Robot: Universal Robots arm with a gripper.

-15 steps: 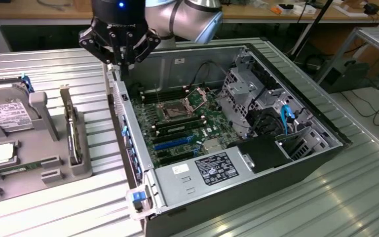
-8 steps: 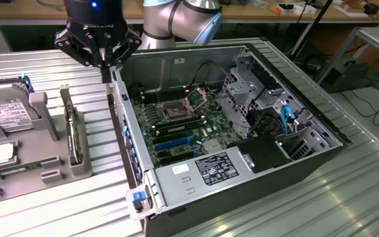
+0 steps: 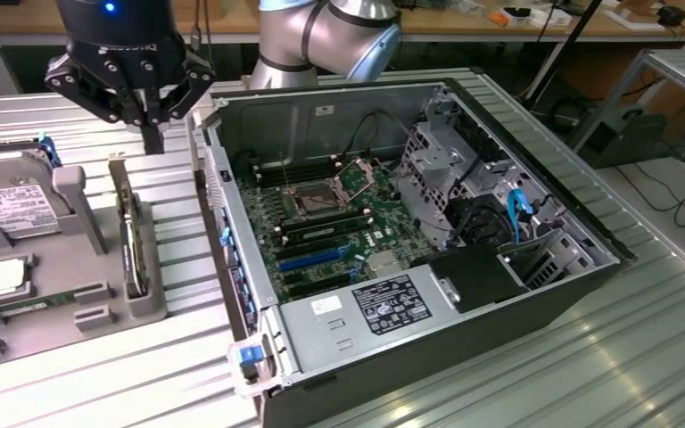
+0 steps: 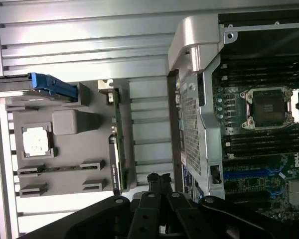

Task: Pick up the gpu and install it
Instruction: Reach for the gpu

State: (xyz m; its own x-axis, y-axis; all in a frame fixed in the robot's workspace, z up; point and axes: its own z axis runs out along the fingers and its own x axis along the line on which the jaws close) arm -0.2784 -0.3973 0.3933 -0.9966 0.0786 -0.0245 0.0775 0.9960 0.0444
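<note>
The black gripper (image 3: 152, 141), clenched empty, hangs near 1 thin graphics card (image 3: 132, 241) standing edgewise in a matte grey holder (image 3: 75, 192).

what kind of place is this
Probably a robotics lab or test cell for computer assembly: a robot arm stands by an open desktop tower, a gray parts tray holds loose components beside it, and a cluttered workbench runs behind.

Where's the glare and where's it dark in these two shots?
Exterior view: light glares off the ribbed metal table at that view's lower right; the open black computer case is dim inside. Wrist view: the case's silver corner shines pale, the black pincer is a dark mass.
</note>
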